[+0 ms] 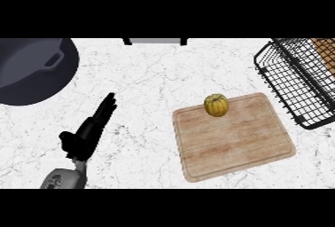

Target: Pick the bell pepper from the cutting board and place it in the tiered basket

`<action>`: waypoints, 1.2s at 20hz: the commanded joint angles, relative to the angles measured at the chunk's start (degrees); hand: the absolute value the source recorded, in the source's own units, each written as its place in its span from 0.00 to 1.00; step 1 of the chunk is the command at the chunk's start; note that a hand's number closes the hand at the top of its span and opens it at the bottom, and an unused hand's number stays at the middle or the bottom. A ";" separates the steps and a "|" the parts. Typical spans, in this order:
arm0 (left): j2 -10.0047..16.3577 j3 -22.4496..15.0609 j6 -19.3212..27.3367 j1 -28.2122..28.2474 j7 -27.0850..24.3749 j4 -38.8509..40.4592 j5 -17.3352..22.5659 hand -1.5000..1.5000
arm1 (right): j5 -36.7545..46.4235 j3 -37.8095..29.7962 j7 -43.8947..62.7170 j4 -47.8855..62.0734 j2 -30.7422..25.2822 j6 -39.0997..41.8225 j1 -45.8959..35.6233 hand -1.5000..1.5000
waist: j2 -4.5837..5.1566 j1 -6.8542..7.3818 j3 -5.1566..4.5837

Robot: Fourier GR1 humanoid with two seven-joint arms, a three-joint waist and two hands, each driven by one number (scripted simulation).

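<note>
Left hand [88,133]: black, at the lower left of the head view; fingers straight and held together, pointing up and to the right; thumb out to the left; holds nothing and touches none of the listed items; set on a grey forearm [64,179] that comes in from the lower edge.

Right hand: does not show in the view.

Counter [150,80]: white marble with fine grey veins; carries all items below.

Pan [33,71]: dark, round, with a short side handle; upper left, cut off by the left edge; up and to the left of the left hand's fingertips, apart from them.

Cutting board [239,142]: light wood with long grooves along its face, rounded corners; lies flat and slightly turned, right of centre; well apart from the left hand, with bare counter between.

Bell pepper [216,105]: yellow, ribbed, upright; stands on the cutting board close to its far edge, about midway along it; untouched.

Tiered basket [291,84]: black wire mesh; upper right, cut off by the right edge; just beside the board's far right corner; a brown patch shows through the wire at the top right, what it is cannot be told.

Object at the top edge [155,41]: grey with black ends, only a strip visible; kind unclear.
</note>
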 commanded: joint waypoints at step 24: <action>-2.02 0.82 -0.60 -3.68 1.86 1.26 -1.04 0.50 | 3.03 4.54 -24.18 81.61 -5.09 -23.12 -44.99 1.00 | 0.80 1.64 0.16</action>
